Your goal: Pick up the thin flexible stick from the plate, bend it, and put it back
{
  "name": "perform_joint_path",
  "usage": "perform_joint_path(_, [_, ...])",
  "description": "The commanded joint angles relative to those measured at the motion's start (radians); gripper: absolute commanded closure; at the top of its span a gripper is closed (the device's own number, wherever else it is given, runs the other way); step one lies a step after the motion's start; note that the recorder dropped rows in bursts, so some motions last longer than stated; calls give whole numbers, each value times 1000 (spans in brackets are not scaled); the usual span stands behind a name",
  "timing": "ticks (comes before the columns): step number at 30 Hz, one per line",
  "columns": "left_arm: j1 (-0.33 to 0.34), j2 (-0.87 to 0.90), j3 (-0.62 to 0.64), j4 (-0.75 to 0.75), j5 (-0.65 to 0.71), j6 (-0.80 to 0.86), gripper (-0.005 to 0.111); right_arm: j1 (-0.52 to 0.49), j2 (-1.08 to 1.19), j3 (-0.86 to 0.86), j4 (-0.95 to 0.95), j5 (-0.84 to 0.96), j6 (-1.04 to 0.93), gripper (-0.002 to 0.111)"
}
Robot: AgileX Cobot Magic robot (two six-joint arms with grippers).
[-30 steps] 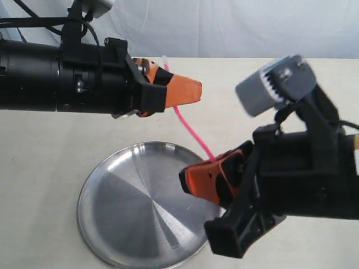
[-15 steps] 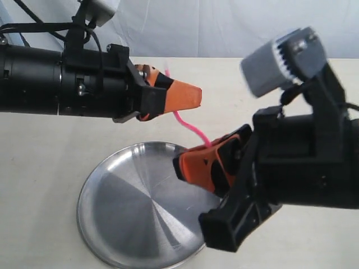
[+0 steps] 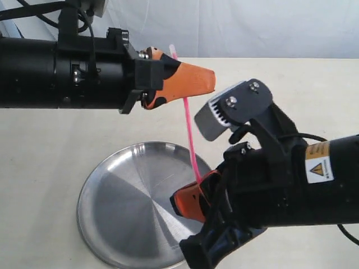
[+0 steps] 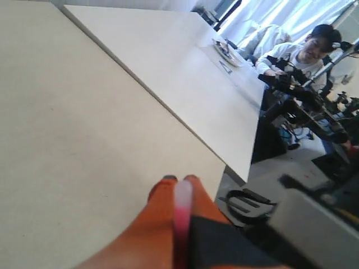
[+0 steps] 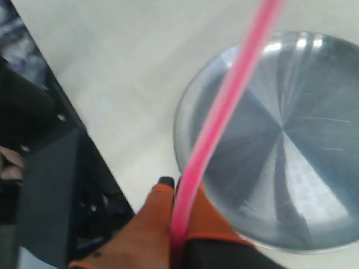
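Left gripper [image 3: 193,84] and right gripper [image 3: 192,200] both clamped on thin flexible stick [image 3: 190,131]. Stick near-straight, steep, above right side of plate [image 3: 120,221]. Lower end hidden inside right gripper.

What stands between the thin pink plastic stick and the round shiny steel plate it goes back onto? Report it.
Nothing visible does. The pink stick, clamped by the left gripper and the right gripper, hangs above the steel plate with only air between.

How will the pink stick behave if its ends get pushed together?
Likely bows, not snaps: the stick is thin and curves slightly in the right wrist view. Probably light: no sag between the left gripper and right gripper.
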Motion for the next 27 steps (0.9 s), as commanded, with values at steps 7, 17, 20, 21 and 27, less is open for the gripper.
perform_joint_path(7, [-17, -2, 5, 160, -36, -34, 107, -10, -147, -17, 20, -180, -11, 109])
perform_joint_path(17, [-17, -4, -47, 13, 103, -2, 107, -10, -19, -15, -78, -106, -3, 109])
perform_joint_path(20, [-17, -4, -57, 11, 117, -1, 107, -10, 15, -15, -78, -117, -3, 109])
perform_joint_path(21, [-17, -4, -57, 17, 117, -1, 107, -10, 22, -15, -78, -117, -3, 109])
perform_joint_path(27, [-17, -4, -57, 224, -1, -20, 107, -10, -40, -17, -1, -111, -5, 109])
